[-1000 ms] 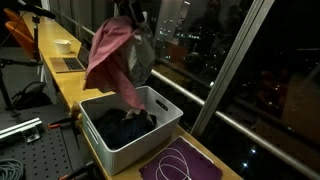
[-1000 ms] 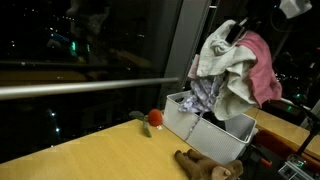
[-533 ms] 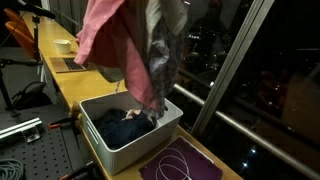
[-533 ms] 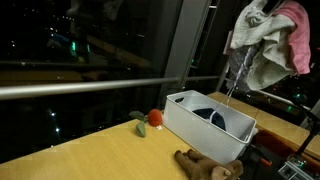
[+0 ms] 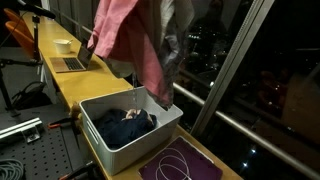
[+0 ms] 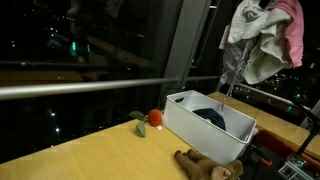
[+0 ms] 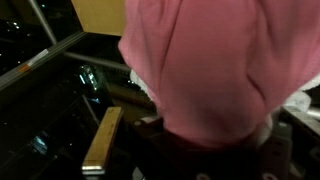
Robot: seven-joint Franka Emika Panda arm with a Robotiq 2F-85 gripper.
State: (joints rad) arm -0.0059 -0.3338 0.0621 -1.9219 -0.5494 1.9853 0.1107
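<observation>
tabletop (image 6: 80, 150): yellow wood | white bin (image 6: 195, 126) on it | clothes (image 5: 135, 45) aloft | window (image 6: 100, 40) dark

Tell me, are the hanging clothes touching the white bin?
Cannot tell. In an exterior view the clothes hang down across the bin rim; neither gap nor contact shows.

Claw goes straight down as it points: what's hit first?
Beyond the held pink and grey cloth bundle that hides the claw, probably the white plastic bin of dark clothes; depth is unclear.
</observation>
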